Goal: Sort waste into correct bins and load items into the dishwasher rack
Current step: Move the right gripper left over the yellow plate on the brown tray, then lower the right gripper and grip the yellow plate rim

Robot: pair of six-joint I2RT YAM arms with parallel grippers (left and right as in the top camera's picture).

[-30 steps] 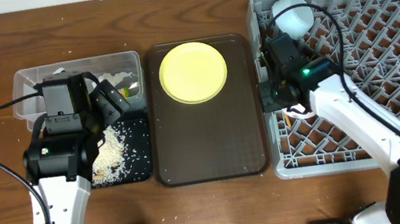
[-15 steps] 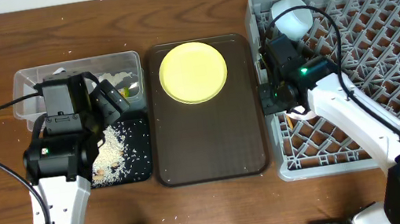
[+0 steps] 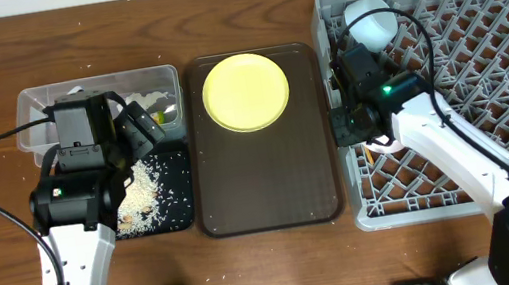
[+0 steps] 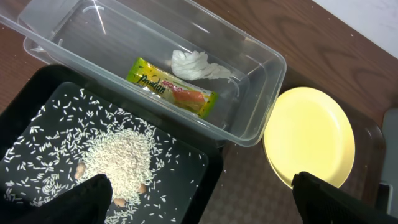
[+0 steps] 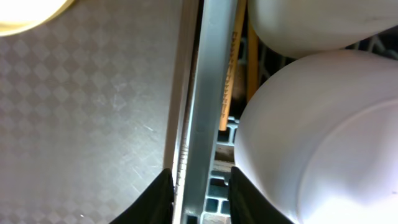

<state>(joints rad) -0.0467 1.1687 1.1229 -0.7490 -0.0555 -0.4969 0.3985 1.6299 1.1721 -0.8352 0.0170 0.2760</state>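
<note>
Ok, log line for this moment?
left pincer open over black tray of rice | wrapper, tissue in clear tub | right pincer part open at rack wall | yellow plate on brown tray

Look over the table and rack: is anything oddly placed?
The right gripper straddles the side wall of the grey plastic dishwasher rack, one finger over the dark brown tray, the other inside. Two wooden chopsticks lie between that wall and a pale round bowl.

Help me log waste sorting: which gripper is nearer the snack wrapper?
Left. The left gripper hangs over the black tray beside the clear tub holding the snack wrapper; the right gripper straddles a dishwasher rack wall, beyond the brown tray.
</note>
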